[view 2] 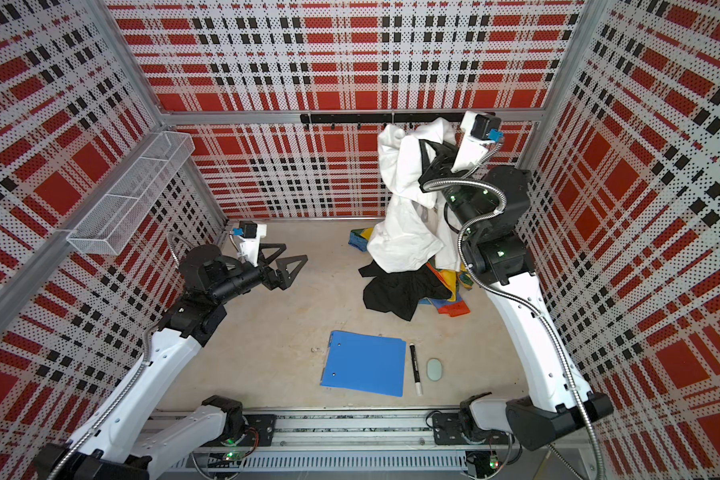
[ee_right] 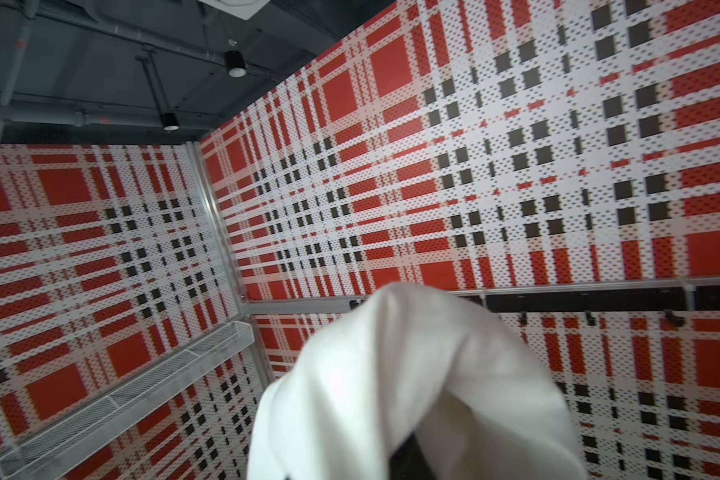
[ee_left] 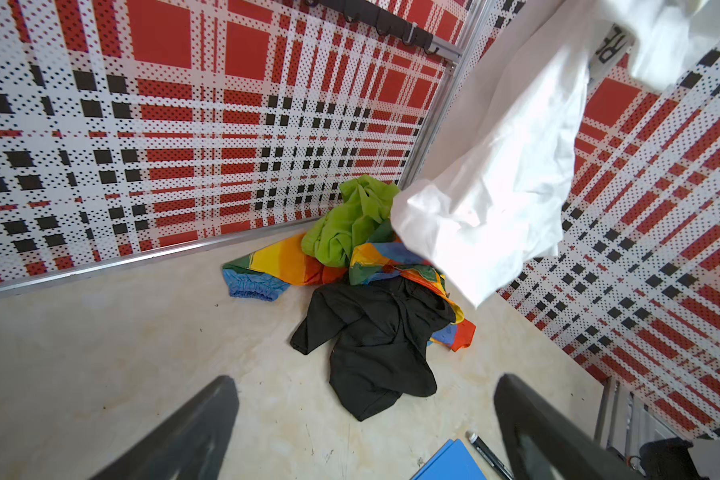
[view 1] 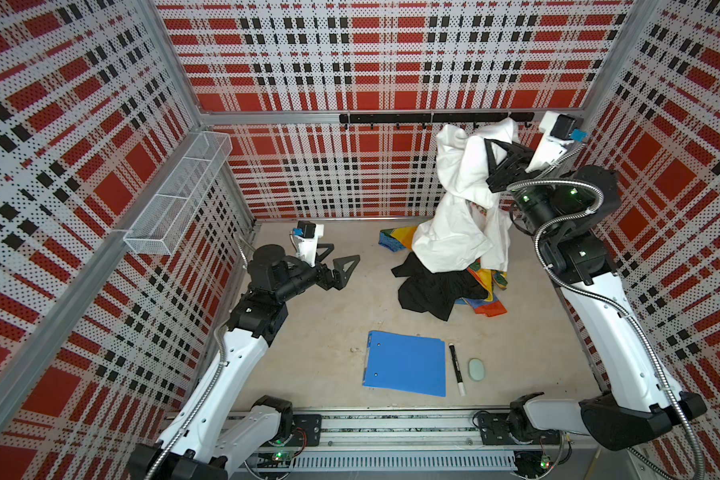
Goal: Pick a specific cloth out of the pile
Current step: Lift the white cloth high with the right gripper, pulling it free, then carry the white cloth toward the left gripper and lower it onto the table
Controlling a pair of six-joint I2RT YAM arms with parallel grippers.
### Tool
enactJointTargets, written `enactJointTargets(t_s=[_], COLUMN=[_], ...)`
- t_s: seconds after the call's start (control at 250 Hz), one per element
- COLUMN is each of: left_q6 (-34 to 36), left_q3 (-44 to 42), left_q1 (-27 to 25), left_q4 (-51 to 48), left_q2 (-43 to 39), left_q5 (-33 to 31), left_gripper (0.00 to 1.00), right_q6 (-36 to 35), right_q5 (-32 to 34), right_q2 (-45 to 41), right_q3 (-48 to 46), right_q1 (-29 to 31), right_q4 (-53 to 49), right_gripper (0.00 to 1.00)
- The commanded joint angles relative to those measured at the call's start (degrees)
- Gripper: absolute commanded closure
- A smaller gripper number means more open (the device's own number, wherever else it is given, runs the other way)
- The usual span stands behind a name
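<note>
White cloth (view 1: 449, 237) hangs pinched in the right end effector (view 1: 492, 164) — left end effector (view 1: 344, 254) spread.

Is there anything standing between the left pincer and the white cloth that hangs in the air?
Nothing visible does. Only bare table lies between the open left pincer and the white cloth; the pile sits beneath the cloth.
</note>
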Motion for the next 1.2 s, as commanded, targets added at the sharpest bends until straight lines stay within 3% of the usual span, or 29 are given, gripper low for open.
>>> enactJointTargets(t_s=[0.0,0.248,0.544,0.845,1.197], left_q6=[-2.4,-2.9,-0.8,-2.5,-4.9], left_q3=[-1.5,-2.3,-5.8,-12.1,-12.0], left_q1=[3.3,9.9,10.2,10.2,14.8], left_q4=[4.1,5.1,-6.4,-6.7,-5.3], left_q2=[-2.3,-5.1,-14.2,-24.7,-20.8], left_q5=[1.6,2.3,-5.4,-10.9,-4.0], left_gripper=[0.01,0.01,0.01,0.01,0.01], right_q6=[0.1,1.7,8.4,14.4,16.4], right_q5=[-2.2,-1.5,-4.6,-12.2,-11.1], right_q2=[2.0,8.9,18.8,32.1,37.3], right_q3=[3.6,4.8,4.9,8.5,1.5], right_q1=[5.0,13.3,18.6,23.2,23.9], right_q4=[8.8,13.1,19.9,23.3,24.3], right_gripper=[1.00,0.99,0.99,0.99,1.00])
